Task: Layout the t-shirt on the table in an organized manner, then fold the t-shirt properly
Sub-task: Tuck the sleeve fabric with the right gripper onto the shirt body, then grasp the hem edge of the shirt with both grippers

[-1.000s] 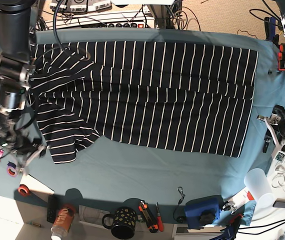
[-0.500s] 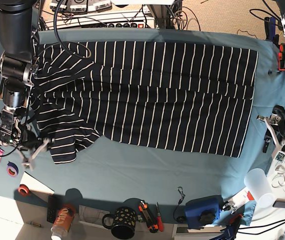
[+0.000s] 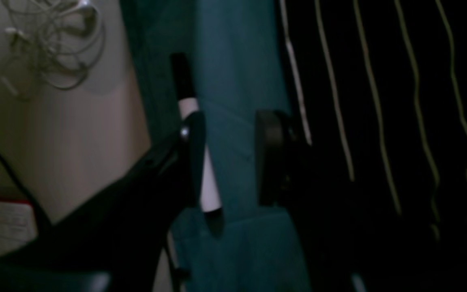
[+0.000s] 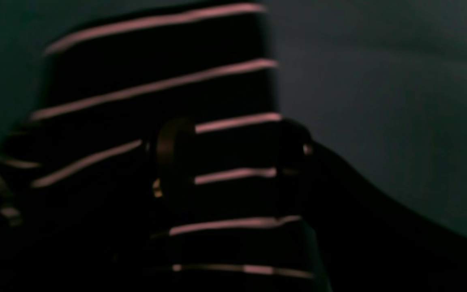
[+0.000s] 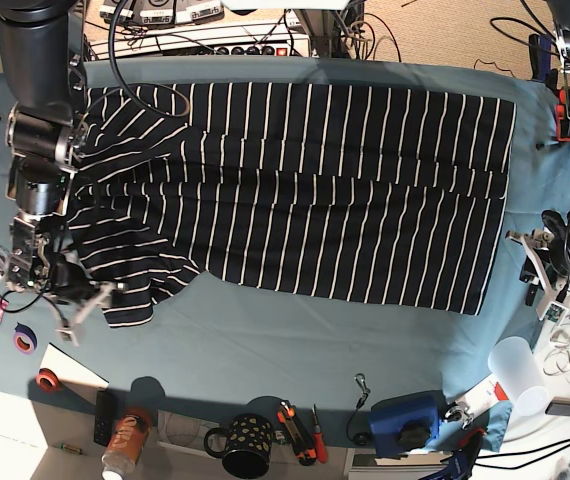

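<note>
The dark striped t-shirt [image 5: 305,190] lies spread across the teal table [image 5: 265,340], its body flat and its left end bunched around the sleeves. My right gripper [image 5: 83,303] is at the lower sleeve [image 5: 133,292]. In the right wrist view my right gripper [image 4: 233,154] is open, its fingers set either side of the striped sleeve edge [image 4: 156,89]; I cannot tell whether they touch it. My left gripper [image 5: 537,268] hovers off the shirt's right hem. It is open [image 3: 231,162], with only bare table [image 3: 233,81] between its fingers and the hem [image 3: 399,121] beside it.
A black-and-white marker [image 3: 209,190] lies by the left gripper's finger. Tape rolls [image 5: 25,338] sit at the left table edge. A mug [image 5: 245,445], a can [image 5: 125,445], hand tools [image 5: 300,420], a blue device [image 5: 405,420] and a white cup [image 5: 515,370] line the front.
My right gripper has moved from the table's left edge rightward onto the lower sleeve, and its jaws have spread wider. The left gripper has shifted only slightly.
</note>
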`<state>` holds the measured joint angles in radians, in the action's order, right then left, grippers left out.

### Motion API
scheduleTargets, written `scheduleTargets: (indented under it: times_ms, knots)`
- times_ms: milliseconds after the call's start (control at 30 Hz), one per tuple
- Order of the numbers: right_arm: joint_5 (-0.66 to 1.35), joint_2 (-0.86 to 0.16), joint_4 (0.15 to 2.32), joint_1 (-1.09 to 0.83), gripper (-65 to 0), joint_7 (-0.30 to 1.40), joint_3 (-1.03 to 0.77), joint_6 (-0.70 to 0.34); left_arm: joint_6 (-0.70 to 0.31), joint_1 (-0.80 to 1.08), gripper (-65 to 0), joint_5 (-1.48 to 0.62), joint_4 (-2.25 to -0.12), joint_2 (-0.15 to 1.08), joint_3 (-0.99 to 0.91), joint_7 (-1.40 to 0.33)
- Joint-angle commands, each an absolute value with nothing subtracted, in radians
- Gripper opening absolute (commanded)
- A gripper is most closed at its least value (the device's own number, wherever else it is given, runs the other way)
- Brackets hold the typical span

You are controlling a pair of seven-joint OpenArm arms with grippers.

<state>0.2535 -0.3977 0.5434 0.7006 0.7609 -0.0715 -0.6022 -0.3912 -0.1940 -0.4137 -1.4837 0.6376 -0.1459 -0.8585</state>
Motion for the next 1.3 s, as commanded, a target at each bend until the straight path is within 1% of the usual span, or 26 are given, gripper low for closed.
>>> scheduleTargets:
  times_ms: [0,67,100,167,233,267,367,467,667,767,867,1000,1100,1267]
  knots:
    - [0.266,-0.400,0.548,0.713,-33.3,0.802,-0.071,-0.613,-0.385,-0.216,-43.9,-0.435,-1.497,0.659,-0.155,-0.837]
    - [0.298,-0.399,0.548,0.712,-33.3,0.816,-0.071,-0.613,-0.405,-0.216,-43.1,-0.471,-1.497,0.659,-0.155,-0.837]
    - [0.308,-0.398,0.548,0.712,-33.3,0.823,-0.071,-0.613,-0.429,-0.216,-41.4,-0.486,-1.497,0.659,-0.155,-0.837]
    - [0.322,-0.399,0.548,0.712,-33.3,0.847,-0.071,-0.613,-0.473,-0.217,-36.0,-0.524,-1.497,0.659,-0.155,-0.834]
    - [0.323,-0.399,0.548,0.712,-33.3,0.875,-0.071,-0.613,-0.472,-0.218,-31.9,-0.536,-1.497,0.656,-0.155,-0.809]
    - [0.322,-0.399,0.548,0.712,-33.3,0.887,-0.071,-0.613,-0.472,-0.223,-31.3,-0.535,-1.494,0.650,-0.155,-0.802]
    - [0.327,-0.398,0.548,0.712,-33.3,0.910,-0.071,-0.613,-0.472,-0.266,-31.3,-0.536,-1.461,0.617,-0.155,-0.808]
    - [0.357,-0.399,0.548,0.712,-33.3,0.929,-0.071,-0.613,-0.472,-0.334,-31.3,-0.535,-1.374,0.575,-0.154,-0.814]
    - [0.374,-0.399,0.548,0.712,-33.3,0.962,-0.071,-0.613,-0.474,-0.509,-31.3,-0.478,-1.062,0.508,-0.154,-0.802]
    - [0.374,-0.399,0.548,0.712,-33.3,0.963,-0.071,-0.613,-0.518,-0.591,-31.3,-0.480,-0.905,0.498,-0.154,-0.789]
    - [0.374,-0.399,0.548,0.712,-33.3,0.962,-0.071,-0.614,-0.523,-0.648,-31.3,-0.479,-0.801,0.500,-0.154,-0.785]
    - [0.385,-0.397,0.548,0.712,-33.3,0.969,-0.071,-0.664,-0.548,-0.667,-31.3,-0.479,-0.744,0.492,-0.154,-0.786]
    - [0.424,-0.395,0.548,0.712,-33.3,0.977,-0.071,-0.673,-0.548,-0.660,-31.3,-0.471,-0.726,0.475,-0.154,-0.792]
    - [0.429,-0.394,0.548,0.712,-33.3,0.989,-0.071,-0.673,-0.547,-0.640,-31.4,-0.456,-0.718,0.437,-0.154,-0.792]
